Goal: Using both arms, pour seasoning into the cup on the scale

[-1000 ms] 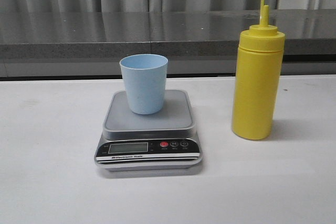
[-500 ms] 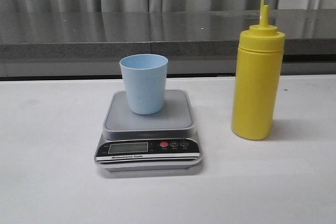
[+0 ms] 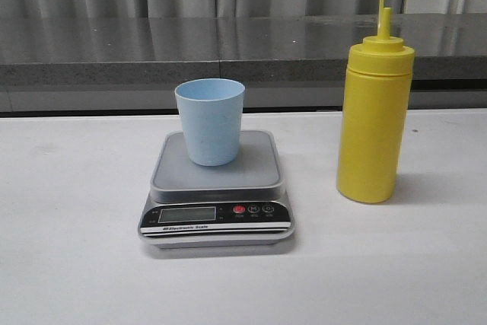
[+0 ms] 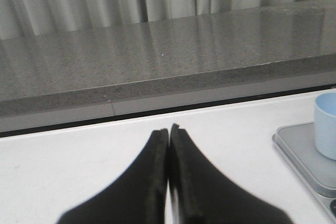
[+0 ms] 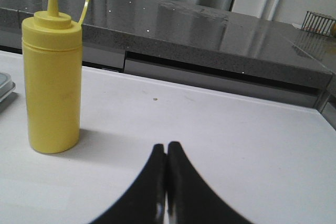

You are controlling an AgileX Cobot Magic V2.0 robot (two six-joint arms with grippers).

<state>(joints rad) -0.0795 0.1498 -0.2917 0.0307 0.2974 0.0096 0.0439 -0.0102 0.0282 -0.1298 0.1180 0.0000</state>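
Note:
A light-blue cup stands upright on the grey platform of the scale in the middle of the white table. To its right stands the yellow seasoning bottle, upright, its cap strap sticking up beside the nozzle. Neither arm shows in the front view. In the left wrist view my left gripper is shut with nothing in it, high over the table, with the cup and scale off to one side. My right gripper is shut and empty, apart from the bottle.
A dark grey speckled counter runs along the back of the table, with grey curtains behind it. Bare white tabletop lies on both sides of the scale and in front of it.
The front view has shifted a couple of pixels; cup, scale and bottle stand as before.

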